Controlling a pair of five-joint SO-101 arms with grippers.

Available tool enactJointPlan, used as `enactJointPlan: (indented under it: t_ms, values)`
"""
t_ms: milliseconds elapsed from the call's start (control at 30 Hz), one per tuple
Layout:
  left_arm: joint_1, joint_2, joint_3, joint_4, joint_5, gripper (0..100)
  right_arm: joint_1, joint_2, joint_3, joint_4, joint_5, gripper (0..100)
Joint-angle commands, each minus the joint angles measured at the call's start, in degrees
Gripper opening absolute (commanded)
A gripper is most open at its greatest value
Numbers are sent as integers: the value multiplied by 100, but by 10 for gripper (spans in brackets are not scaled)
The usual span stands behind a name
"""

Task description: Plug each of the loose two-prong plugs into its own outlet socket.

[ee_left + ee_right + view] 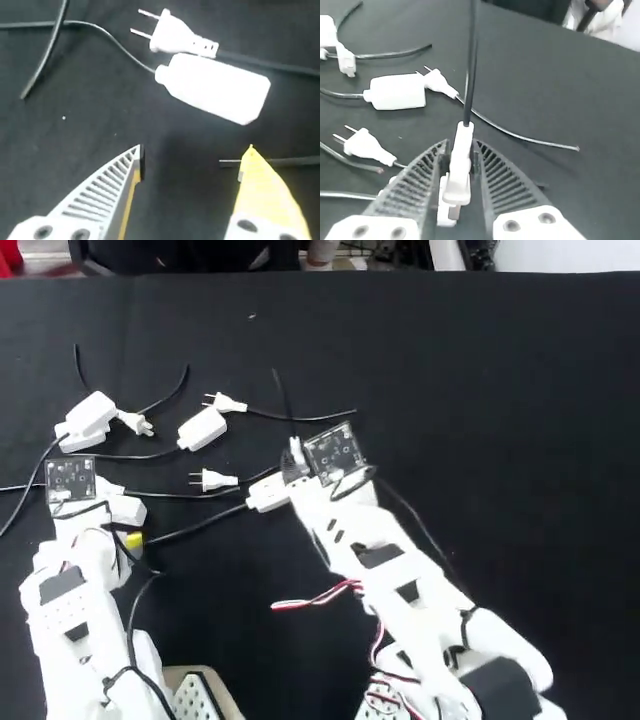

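My right gripper (460, 147) is shut on a white two-prong plug (458, 167) whose black cable runs away from the fingers. In the high view this gripper (292, 466) sits right by a white outlet socket (268, 495). Another socket (395, 91) lies farther off with a loose plug (440, 82) at its end, and a second loose plug (365, 145) lies nearer. My left gripper (192, 162) is open above bare cloth, a little short of a white socket (215, 87) and a loose plug (175, 37). In the high view it is at the left (130, 523).
Thin black cables (170, 390) snake across the black table (480, 390) around the sockets on the left half. A perforated white block (195, 695) stands at the near edge between the arm bases. The table's right half holds only the right arm.
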Motion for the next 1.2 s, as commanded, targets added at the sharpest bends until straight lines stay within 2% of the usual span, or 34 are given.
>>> enactJointPlan:
  t_ms: [0,100,267,367,667,767,1167]
  values:
    - [84,-88,40,-141,-35,310,-360,251,-198,-668,53,12]
    - [84,-88,40,-132,-35,310,-571,708,-180,-1266,70,12]
    - [66,-97,57,-123,-35,310,-387,1587,286,-3130,246,12]
    - [57,-97,48,-123,-35,310,-369,1991,523,-3824,484,12]
    - [57,-97,48,-114,-35,310,-105,2765,558,-4765,466,12]
    - [57,-97,48,-114,-35,310,-114,2976,558,-4932,158,12]
    - [57,-97,48,-114,-35,310,-290,3090,549,-4923,79,12]
